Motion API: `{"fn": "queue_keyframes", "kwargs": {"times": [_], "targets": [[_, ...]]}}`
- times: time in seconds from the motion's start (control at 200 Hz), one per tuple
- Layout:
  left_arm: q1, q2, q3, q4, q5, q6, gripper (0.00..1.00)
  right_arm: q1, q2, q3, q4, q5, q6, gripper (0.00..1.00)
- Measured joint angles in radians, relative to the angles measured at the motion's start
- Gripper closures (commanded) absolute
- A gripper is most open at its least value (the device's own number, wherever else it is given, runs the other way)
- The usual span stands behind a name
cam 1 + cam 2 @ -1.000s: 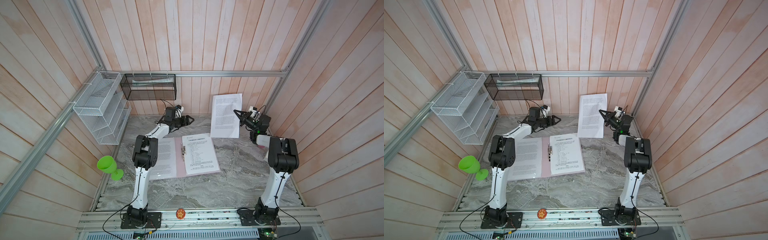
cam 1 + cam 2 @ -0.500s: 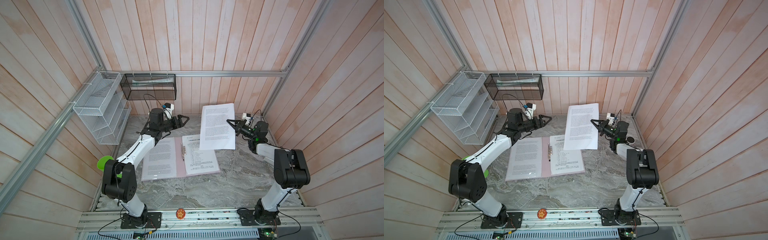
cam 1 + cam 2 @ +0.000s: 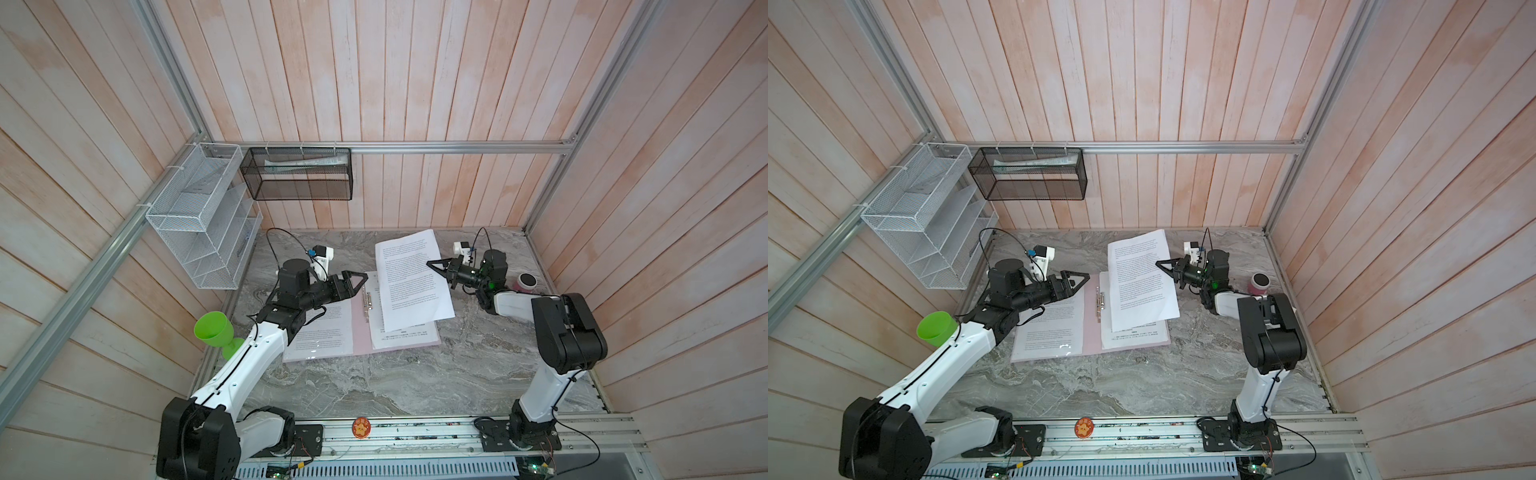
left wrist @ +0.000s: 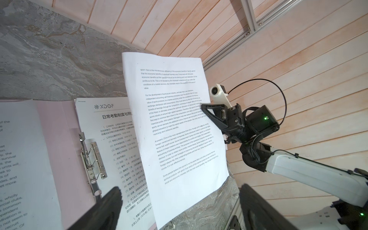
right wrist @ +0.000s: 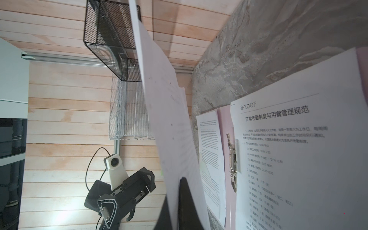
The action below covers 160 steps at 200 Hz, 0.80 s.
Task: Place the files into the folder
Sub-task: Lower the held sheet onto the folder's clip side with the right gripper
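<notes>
An orange round badge [image 3: 361, 428] sits nearest, on the front rail between the two arm bases. Behind it the marble tabletop [image 3: 374, 382] lies bare across its width as far as the folder's near edge, leaving a front strip open.

The folder [image 3: 360, 332] lies flat and open, pale pink. Its spine runs front to back, with the metal clip [image 3: 367, 305] about midway along it. An English-text page [image 3: 320, 334] lies on the cover at the left arm's side. An XDOF-headed page [image 3: 405, 336] in Chinese lies on the other cover, with pink showing along its near edge. Level with the folder, a green goblet [image 3: 214, 332] stands at the table's edge, close beside the left arm.

Farther back, the right gripper [image 3: 429, 263] is clenched on the outer long edge of a printed sheet [image 3: 411, 282], partway along it. The sheet hangs tilted over the XDOF-headed page, far edge raised and near edge drooping. Whether that near edge touches the page cannot be told.

The left gripper [image 3: 360, 281] hovers over the far end of the spine. Its jaws are released and wide with nothing between them, just beside the sheet's inner long edge but apart from it.

A small pink container [image 3: 525, 282] with a dark top stands near the wall on the right arm's side. Behind the folder a bare strip of marble reaches the back wall. A white wire-mesh rack [image 3: 203, 216] and a black mesh basket [image 3: 299, 174] hang on the walls, well above the table.
</notes>
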<state>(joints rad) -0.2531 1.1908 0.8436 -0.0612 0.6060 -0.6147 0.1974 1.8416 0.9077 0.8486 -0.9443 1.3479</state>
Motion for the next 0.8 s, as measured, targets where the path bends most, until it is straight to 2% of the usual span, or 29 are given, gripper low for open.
{"fn": "queue_keyframes", "kwargs": {"times": [0.395,0.8], "targets": [[0.0,0.005,-0.048,0.006,0.001,-0.009,0.06,0.022,0.112,0.0,-0.045,-0.007,-0.066,1.0],[0.002,0.019,-0.076,0.032,0.005,-0.026,0.06,0.059,0.181,0.0,-0.046,0.01,-0.07,1.0]]}}
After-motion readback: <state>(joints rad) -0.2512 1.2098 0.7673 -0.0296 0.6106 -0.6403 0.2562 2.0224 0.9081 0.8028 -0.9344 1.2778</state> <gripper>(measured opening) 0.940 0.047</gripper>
